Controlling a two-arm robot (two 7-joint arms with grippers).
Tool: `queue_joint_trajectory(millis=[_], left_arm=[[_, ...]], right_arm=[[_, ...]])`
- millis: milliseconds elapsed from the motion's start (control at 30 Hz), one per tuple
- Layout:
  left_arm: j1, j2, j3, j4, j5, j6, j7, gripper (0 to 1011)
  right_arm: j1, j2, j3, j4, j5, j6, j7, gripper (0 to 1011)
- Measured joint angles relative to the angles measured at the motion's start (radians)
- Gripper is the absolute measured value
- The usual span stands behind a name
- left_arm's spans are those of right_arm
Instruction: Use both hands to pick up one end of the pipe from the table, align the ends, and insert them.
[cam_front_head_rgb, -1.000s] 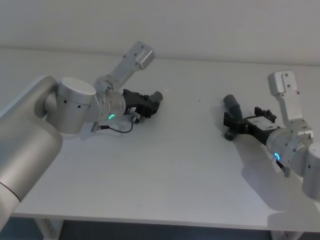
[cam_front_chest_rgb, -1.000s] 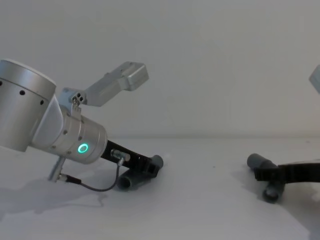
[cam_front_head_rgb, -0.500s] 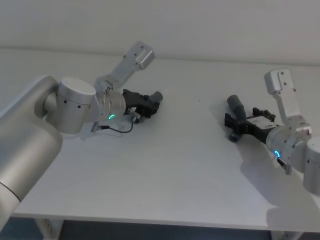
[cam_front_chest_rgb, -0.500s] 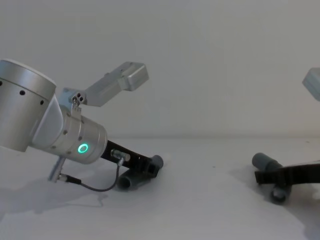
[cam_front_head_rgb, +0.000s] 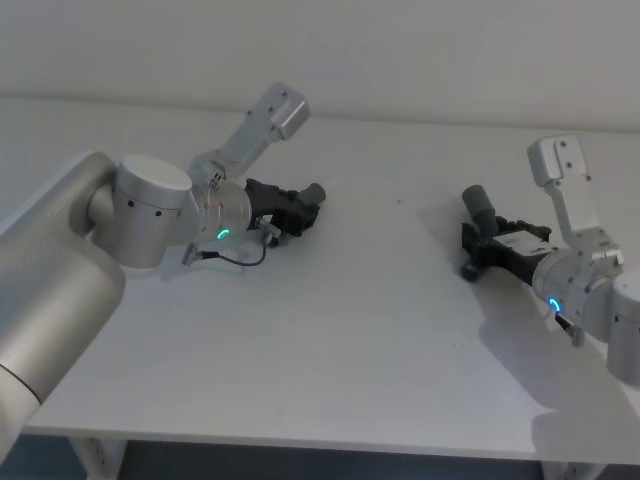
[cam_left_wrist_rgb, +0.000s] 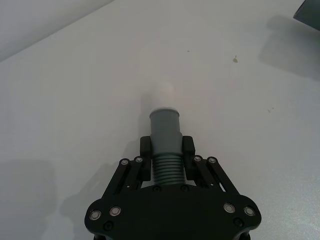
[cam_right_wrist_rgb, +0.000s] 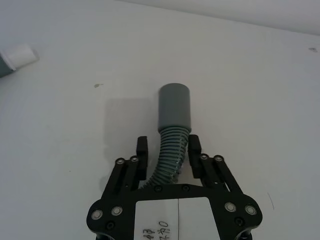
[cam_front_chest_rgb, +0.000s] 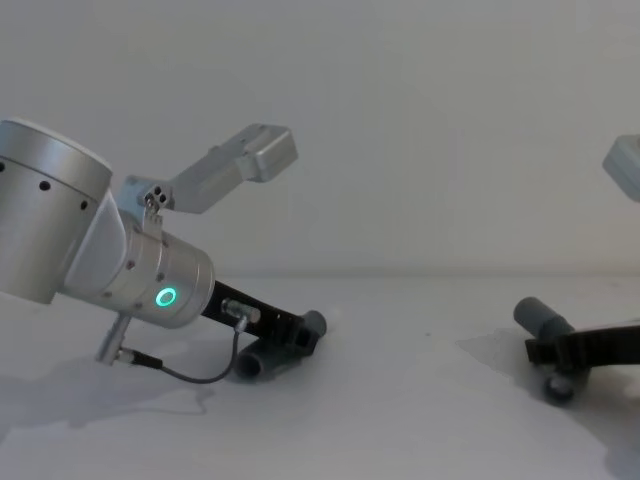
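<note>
Left half (cam_left_wrist_rgb: 165, 131) is clamped in the left gripper (cam_left_wrist_rgb: 166, 150), right half (cam_right_wrist_rgb: 174, 112) between the right gripper's closing fingers — both low by the table (cam_front_head_rgb: 330, 330). To be squared up before pushing.

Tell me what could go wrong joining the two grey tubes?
The right black plastic gripper is closing around its dark grey tube piece at the ribbed part, which may bend when pushed. The left black plastic gripper holds the grey tube piece with the pale tip far off across the white table, pointing another way, so the mouths could miss.
</note>
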Motion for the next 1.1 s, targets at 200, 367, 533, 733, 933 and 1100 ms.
queue_joint_trajectory(millis=[200,367,533,733,933,1100], left_arm=[[0.000,0.000,0.000,0.000,0.000,0.000,0.000,354],[0.000,0.000,0.000,0.000,0.000,0.000,0.000,354],[0.000,0.000,0.000,0.000,0.000,0.000,0.000,354],[-0.006,0.000,0.003,-0.001,0.004,0.001,-0.006,354],[-0.029,0.000,0.017,-0.006,0.019,-0.002,-0.022,354],[-0.068,0.005,0.040,-0.009,0.039,-0.012,-0.050,354]], right_arm=[[0.002,0.001,-0.001,0.001,-0.001,0.002,0.001,336],[0.002,0.001,-0.001,0.002,-0.001,0.003,0.002,284],[0.002,0.001,-0.001,0.002,-0.002,0.004,0.002,284],[-0.003,0.005,-0.001,-0.001,-0.006,-0.009,0.006,284],[-0.018,0.018,-0.002,-0.012,-0.016,-0.060,0.022,283],[-0.027,0.033,-0.004,-0.023,-0.027,-0.117,0.040,281]])
